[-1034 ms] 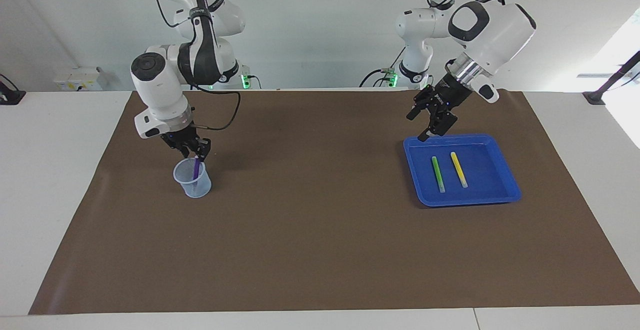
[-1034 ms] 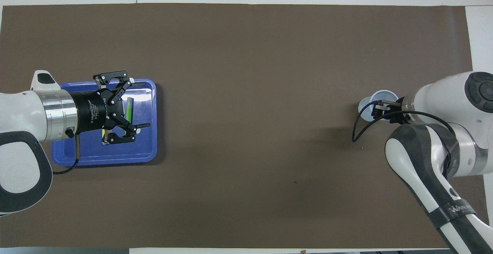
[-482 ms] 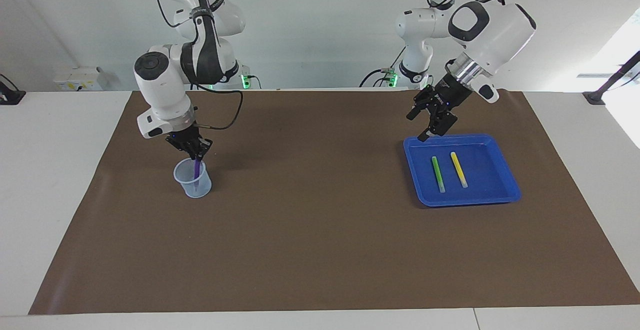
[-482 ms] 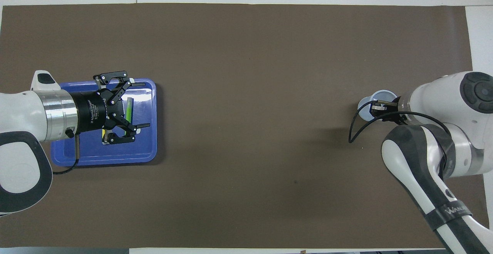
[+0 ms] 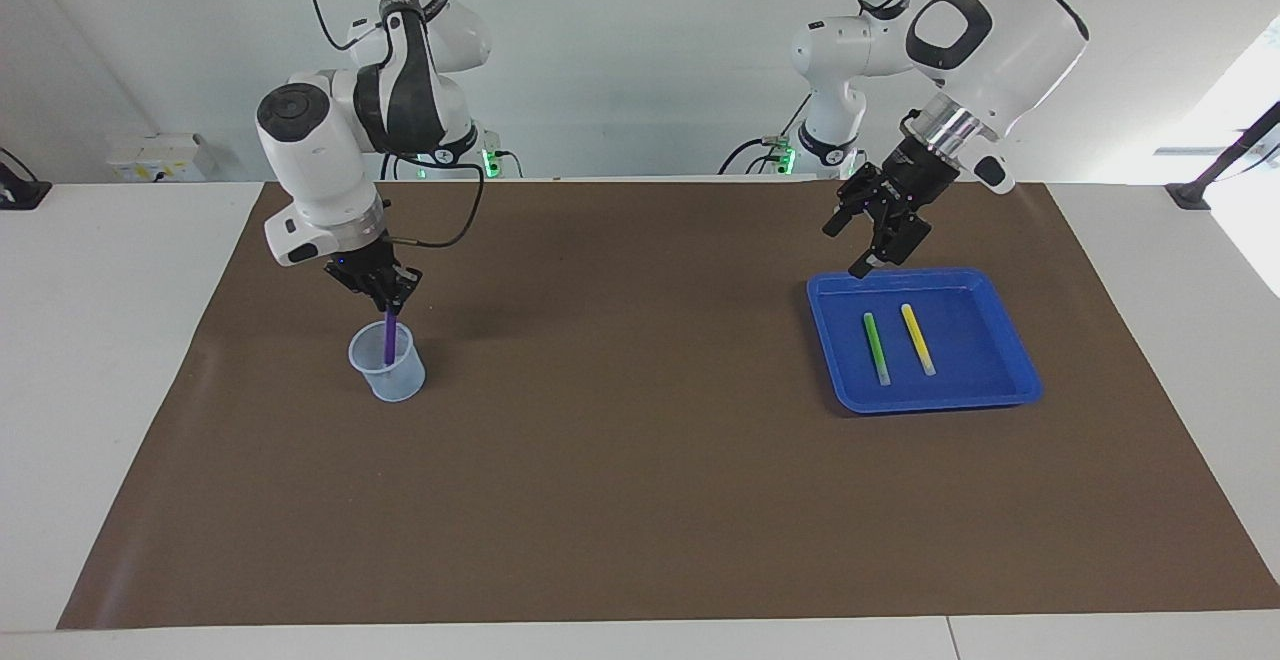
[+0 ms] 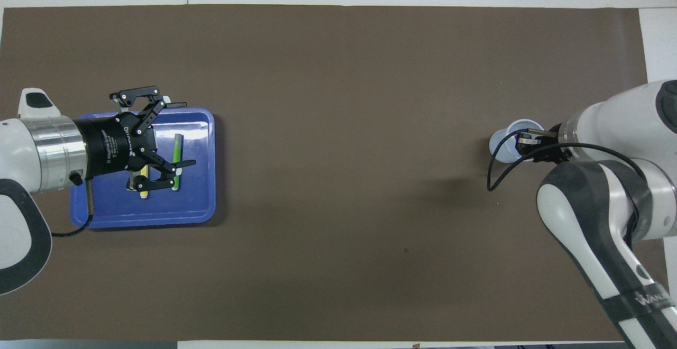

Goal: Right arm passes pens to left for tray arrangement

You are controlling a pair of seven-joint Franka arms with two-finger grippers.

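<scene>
Purple, our slim marker pen stands in the pale plastic cup, pinched by the right gripper, while the left gripper gapes empty.

Wall: plain pale grey, daylight glare at one edge.
Table: white top.
Mat: brown sheet covering most of the table.
Wall box: white, mounted low.
</scene>
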